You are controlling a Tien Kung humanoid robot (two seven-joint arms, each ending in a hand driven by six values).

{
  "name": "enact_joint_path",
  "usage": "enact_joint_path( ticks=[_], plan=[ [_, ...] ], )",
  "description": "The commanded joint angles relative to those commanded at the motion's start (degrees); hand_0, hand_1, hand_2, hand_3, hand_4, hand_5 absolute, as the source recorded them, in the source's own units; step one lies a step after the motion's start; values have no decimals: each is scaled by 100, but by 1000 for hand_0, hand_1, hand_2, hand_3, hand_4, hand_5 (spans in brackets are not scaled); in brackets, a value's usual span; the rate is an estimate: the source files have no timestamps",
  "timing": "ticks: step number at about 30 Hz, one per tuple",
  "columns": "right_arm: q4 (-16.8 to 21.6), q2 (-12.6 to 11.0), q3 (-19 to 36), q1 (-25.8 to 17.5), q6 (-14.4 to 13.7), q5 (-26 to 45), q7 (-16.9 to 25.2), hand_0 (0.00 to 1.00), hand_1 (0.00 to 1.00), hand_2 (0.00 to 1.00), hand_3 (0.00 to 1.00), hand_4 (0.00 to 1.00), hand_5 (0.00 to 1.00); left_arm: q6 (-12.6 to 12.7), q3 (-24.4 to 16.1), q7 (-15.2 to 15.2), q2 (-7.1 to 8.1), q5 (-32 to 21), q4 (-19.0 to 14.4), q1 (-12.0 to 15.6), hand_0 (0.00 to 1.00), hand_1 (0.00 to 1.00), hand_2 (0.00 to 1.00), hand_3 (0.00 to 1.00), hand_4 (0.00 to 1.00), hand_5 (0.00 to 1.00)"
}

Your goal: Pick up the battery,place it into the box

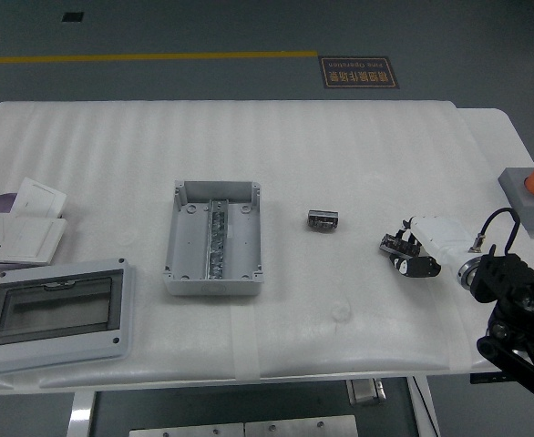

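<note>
We are bringing our right hand (411, 255), fingers holding a small dark metal piece, low over the white padded table (340, 146) toward the small dark metal battery (323, 219), which is lying between it and the open grey plastic box (213, 238).

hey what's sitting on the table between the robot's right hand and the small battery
Nothing. In the head view, only bare white table separates the right hand from the battery; the open grey box lies farther left, beyond the battery.
</note>
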Motion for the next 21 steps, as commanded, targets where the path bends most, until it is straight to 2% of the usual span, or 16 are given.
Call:
enact_joint_path(
  ticks=[6, 13, 21],
  plan=[
    [36, 7, -26, 19, -69, 25, 36, 399, 539, 361, 600, 614, 332, 4, 27, -13, -6, -26, -2, -4, 556, 643, 559, 554, 594, 395],
    [313, 47, -84, 240, -199, 187, 70, 390, 528, 357, 591, 599, 318, 7, 10, -10, -10, -10, -4, 1, 554, 643, 560, 555, 598, 402],
    [430, 379, -456, 805, -370, 686, 178, 390, 529, 357, 590, 586, 301, 3, -20, -3, -22, 30, -4, -6, 554, 643, 561, 554, 602, 411]
  ],
)
